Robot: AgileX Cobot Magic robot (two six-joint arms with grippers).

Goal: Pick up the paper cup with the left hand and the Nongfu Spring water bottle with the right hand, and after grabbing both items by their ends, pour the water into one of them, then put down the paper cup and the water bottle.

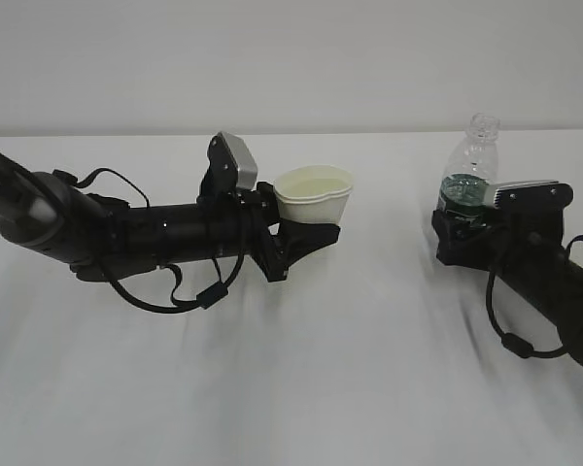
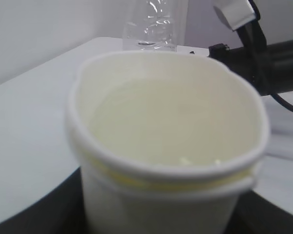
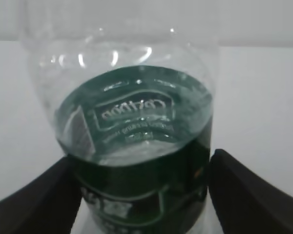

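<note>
Cup (image 1: 314, 197) upright, mouth up, pinched in the left hand (image 1: 306, 233). Bottle (image 1: 471, 170) stands upright on the tabletop (image 1: 369, 369), neck up, between the right hand's (image 1: 463, 228) spread fingers.

The paper cup (image 2: 166, 146) is blurred with its base cut off; the bottle's (image 3: 136, 146) neck is cropped.
</note>
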